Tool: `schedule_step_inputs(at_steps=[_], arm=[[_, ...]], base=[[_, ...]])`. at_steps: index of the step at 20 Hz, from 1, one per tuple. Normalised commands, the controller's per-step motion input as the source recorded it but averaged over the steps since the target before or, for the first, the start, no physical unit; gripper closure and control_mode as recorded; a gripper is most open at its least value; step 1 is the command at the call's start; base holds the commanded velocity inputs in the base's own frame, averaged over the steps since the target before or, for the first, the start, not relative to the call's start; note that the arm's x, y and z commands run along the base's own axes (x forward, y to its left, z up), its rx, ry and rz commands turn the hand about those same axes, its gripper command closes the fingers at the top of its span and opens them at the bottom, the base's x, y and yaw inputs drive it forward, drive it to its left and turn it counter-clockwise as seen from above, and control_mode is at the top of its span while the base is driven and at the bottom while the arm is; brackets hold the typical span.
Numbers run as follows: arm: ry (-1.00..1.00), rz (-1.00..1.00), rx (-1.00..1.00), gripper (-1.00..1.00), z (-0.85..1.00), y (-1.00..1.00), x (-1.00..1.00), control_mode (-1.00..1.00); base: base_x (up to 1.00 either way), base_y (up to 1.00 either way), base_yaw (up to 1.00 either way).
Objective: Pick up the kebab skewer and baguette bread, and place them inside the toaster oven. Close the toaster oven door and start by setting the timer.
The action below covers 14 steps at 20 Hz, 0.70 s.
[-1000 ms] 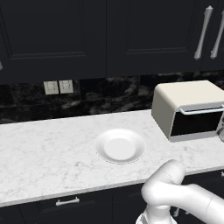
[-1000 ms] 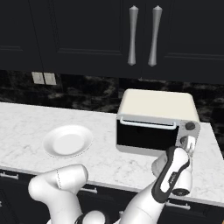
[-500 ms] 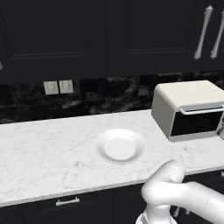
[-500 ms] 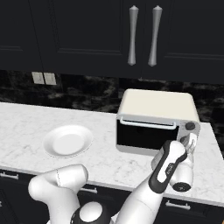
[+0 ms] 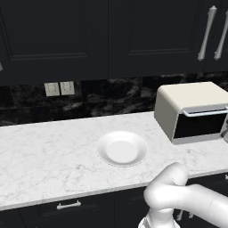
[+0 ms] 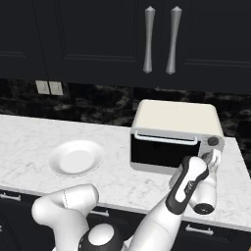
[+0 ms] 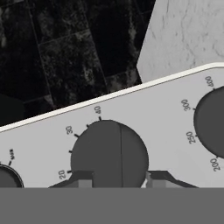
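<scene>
Hand view: the timer knob on the toaster oven, which sits at the desk's 3 o'clock end, is straddled by partly open fingers, grip unconfirmed. Slippage is risked if closed off-centre.

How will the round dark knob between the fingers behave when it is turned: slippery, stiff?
The knob looks smooth and round, so the fingers may slip on it. A thin ridge runs across its face, which probably helps grip. It sits on the oven panel, so it likely only rotates, not lifts.
</scene>
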Motion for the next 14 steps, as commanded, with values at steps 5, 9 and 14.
schedule_step_inputs(at_steps=[5,9,14], arm=[[0.07,0.00,0.03,1.00,0.09,-0.05,-0.08,-1.00],[0.11,0.00,0.04,1.00,0.11,-0.07,-0.01,-1.00],[0.08,0.00,0.07,1.00,0.03,-0.02,0.00,-1.00]], base=[[0.00,0.00,0.00],[0.00,0.00,0.00],[0.00,0.00,0.00]])
